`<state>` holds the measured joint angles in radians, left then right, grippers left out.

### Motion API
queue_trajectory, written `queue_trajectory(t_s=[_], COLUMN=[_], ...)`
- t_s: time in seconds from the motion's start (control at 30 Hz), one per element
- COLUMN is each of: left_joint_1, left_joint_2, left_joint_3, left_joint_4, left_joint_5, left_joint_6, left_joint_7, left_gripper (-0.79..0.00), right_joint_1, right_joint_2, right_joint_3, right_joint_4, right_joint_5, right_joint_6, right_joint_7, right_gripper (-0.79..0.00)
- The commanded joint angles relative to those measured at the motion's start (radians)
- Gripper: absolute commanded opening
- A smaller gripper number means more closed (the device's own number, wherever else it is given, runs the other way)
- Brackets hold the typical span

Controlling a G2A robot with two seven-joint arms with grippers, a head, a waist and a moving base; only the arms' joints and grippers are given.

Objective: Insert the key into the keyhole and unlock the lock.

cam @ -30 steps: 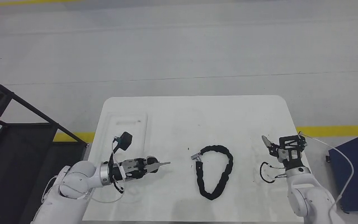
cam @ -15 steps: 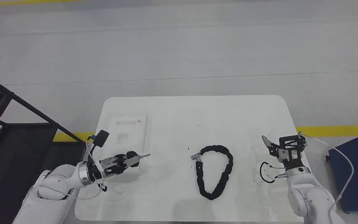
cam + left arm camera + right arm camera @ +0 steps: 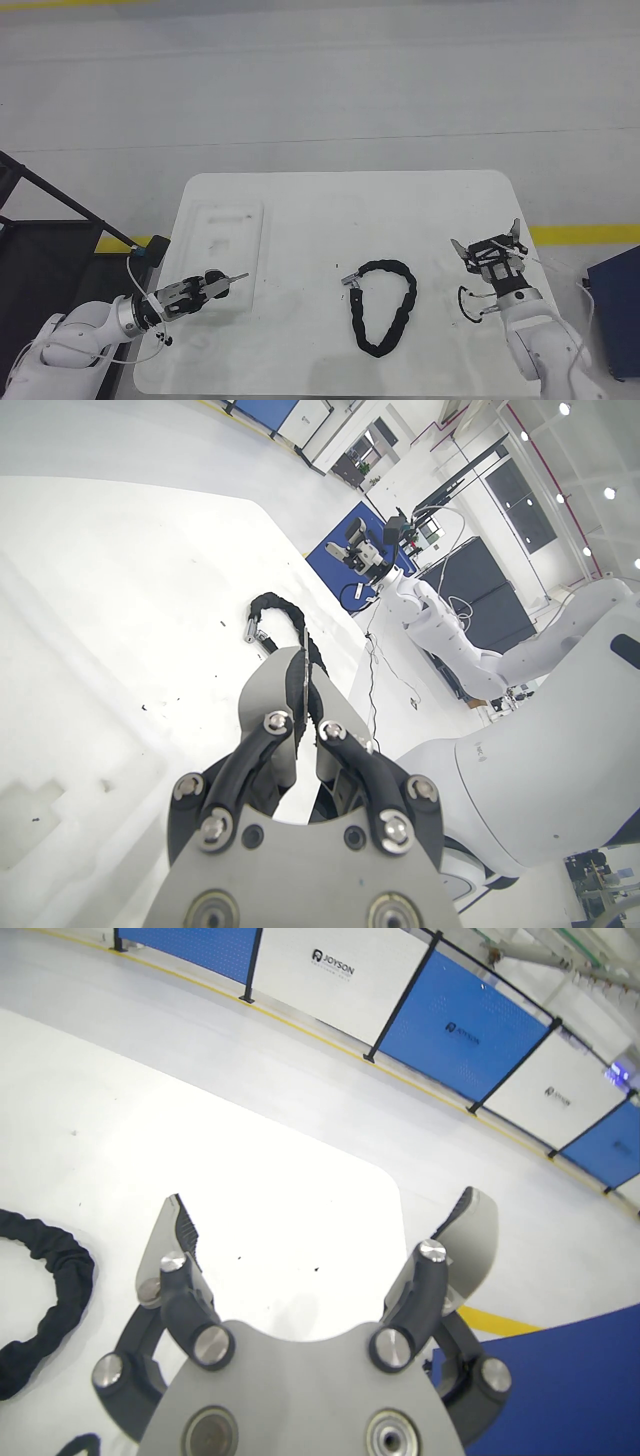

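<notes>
Left gripper [image 3: 212, 284] lower left clamps the key [image 3: 236, 277], right gripper [image 3: 487, 242] lower right fingers spread, chain lock [image 3: 384, 306] between them.

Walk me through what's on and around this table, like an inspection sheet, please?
Surface: white table, a few dark specks.
Job's things: black chain lock lies mid-table; key is off to its side, in the left tool.
Clutter: white foam tray.
Grippers: left tool shut on key; right tool open, holding nothing.
Cables: black loop beside right wrist.
Surroundings: grey floor, yellow line, dark rack.
</notes>
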<state>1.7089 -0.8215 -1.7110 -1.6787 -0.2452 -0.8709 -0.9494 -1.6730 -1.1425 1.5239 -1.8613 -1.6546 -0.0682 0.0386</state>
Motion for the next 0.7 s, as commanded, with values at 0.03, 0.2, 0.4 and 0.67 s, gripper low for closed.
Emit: queue_trajectory(t_s=[0.03, 0.2, 0.4, 0.67], left_joint_1=[0.000, 0.000, 0.000, 0.000], left_joint_2=[0.000, 0.000, 0.000, 0.000], left_joint_3=[0.000, 0.000, 0.000, 0.000], left_joint_4=[0.000, 0.000, 0.000, 0.000], left_joint_5=[0.000, 0.000, 0.000, 0.000], left_joint_6=[0.000, 0.000, 0.000, 0.000], left_joint_7=[0.000, 0.000, 0.000, 0.000], left_gripper=[-0.785, -0.785, -0.785, -0.785], right_joint_1=[0.032, 0.083, 0.146, 0.162], right_joint_2=[0.002, -0.002, -0.022, -0.033], right_joint_3=[-0.055, -0.168, -0.309, -0.354], right_joint_4=[-0.021, -0.040, -0.001, 0.024], right_joint_5=[-0.125, -0.216, -0.226, -0.206], right_joint_6=[-0.062, -0.145, -0.135, -0.100], right_joint_7=[0.015, 0.001, 0.007, -0.003], right_gripper=[0.000, 0.000, 0.000, 0.000])
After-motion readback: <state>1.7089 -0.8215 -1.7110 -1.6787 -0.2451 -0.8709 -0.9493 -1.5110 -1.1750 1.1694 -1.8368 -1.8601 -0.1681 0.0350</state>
